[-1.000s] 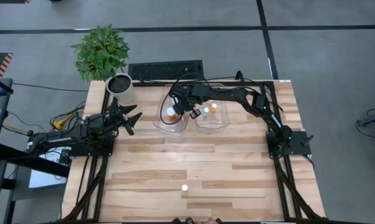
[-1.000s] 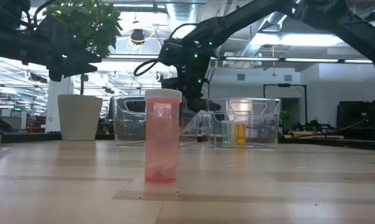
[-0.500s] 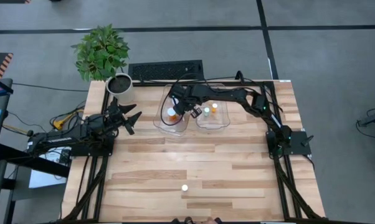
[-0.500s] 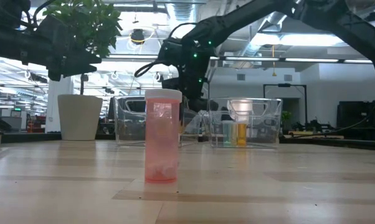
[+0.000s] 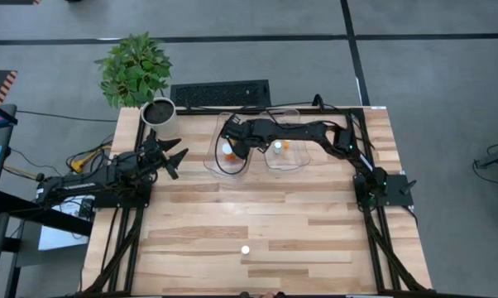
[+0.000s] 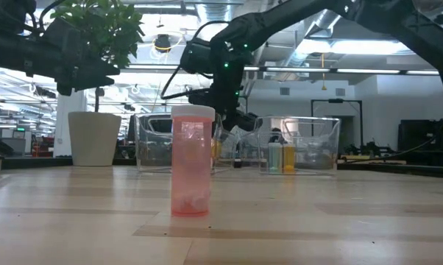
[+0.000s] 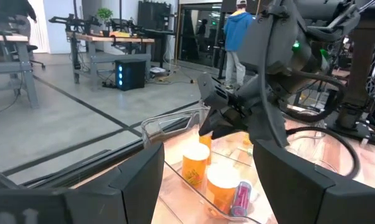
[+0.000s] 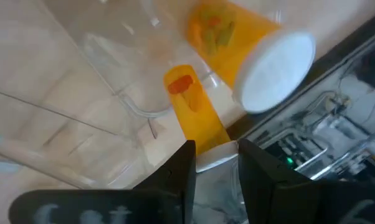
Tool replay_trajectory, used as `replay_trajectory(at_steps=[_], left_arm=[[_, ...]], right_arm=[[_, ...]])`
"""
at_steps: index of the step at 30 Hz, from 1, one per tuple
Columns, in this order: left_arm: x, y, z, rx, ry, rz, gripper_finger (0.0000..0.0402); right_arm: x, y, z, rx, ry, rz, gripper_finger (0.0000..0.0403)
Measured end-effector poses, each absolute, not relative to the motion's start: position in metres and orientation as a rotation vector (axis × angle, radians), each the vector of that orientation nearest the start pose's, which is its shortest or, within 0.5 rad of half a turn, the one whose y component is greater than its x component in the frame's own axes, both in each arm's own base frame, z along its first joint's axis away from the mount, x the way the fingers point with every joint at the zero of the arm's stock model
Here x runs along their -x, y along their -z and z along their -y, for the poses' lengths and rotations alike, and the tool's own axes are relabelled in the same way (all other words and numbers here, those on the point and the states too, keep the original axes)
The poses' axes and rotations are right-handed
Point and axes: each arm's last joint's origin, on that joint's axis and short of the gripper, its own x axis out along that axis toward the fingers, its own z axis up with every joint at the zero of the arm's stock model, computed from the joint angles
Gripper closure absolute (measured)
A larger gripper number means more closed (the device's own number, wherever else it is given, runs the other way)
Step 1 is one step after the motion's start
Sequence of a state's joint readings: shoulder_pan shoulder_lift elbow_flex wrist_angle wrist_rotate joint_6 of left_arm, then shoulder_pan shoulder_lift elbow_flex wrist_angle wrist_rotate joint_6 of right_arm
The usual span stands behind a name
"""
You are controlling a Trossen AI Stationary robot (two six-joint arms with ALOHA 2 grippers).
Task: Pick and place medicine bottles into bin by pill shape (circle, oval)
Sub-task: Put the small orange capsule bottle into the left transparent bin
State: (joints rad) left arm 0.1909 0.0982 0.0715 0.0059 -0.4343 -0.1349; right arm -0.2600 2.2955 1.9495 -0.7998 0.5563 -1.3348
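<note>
My right gripper [image 5: 237, 146] reaches into the left clear bin [image 5: 213, 162] and is shut on a slim orange bottle [image 8: 192, 112]. A wider orange bottle with a white cap [image 8: 253, 53] stands in that bin beside it. In the left wrist view, two orange bottles [image 7: 207, 176] and a pink one [image 7: 240, 196] show in the bin. The right clear bin [image 5: 297, 161] holds a green bottle [image 6: 275, 156] and an orange bottle [image 6: 289, 157], both upright. A pink bottle [image 6: 190, 163] stands upright on the table near its front edge [image 5: 245, 249]. My left gripper [image 5: 176, 157] is open and empty at the table's left. My right gripper holds the slim orange bottle by its white-capped end [image 8: 213, 155], pinched between the two fingers. The fingers come from above, slanting down into the left bin. The bottle's orange body [image 7: 205, 140] points away below the fingers; whether it rests on the bin floor I cannot tell.
A white plant pot [image 5: 159, 114] with a green plant stands at the table's far left corner. A black panel [image 5: 220, 93] lies behind the bins. Bare wood stretches between the bins and the pink bottle.
My right gripper has risen a little over the left bin, carrying the slim orange bottle with it.
</note>
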Motion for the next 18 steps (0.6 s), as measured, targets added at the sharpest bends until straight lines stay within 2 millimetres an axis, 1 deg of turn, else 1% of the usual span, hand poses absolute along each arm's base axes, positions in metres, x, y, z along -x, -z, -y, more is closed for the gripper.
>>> replay_trajectory(at_steps=[3, 18], left_arm=[[-0.0937, -0.1809, -0.0305, 0.128, -0.626, 0.021, 0.0161], [-0.0937, -0.1808, -0.0305, 0.127, -0.625, 0.021, 0.0161]], right_arm=[[-0.4646, -0.1904, 0.1362, 1.304, -0.189, -1.482, 0.0293], [-0.4638, -0.19, 0.1365, 1.387, -0.279, -1.493, 0.0293]])
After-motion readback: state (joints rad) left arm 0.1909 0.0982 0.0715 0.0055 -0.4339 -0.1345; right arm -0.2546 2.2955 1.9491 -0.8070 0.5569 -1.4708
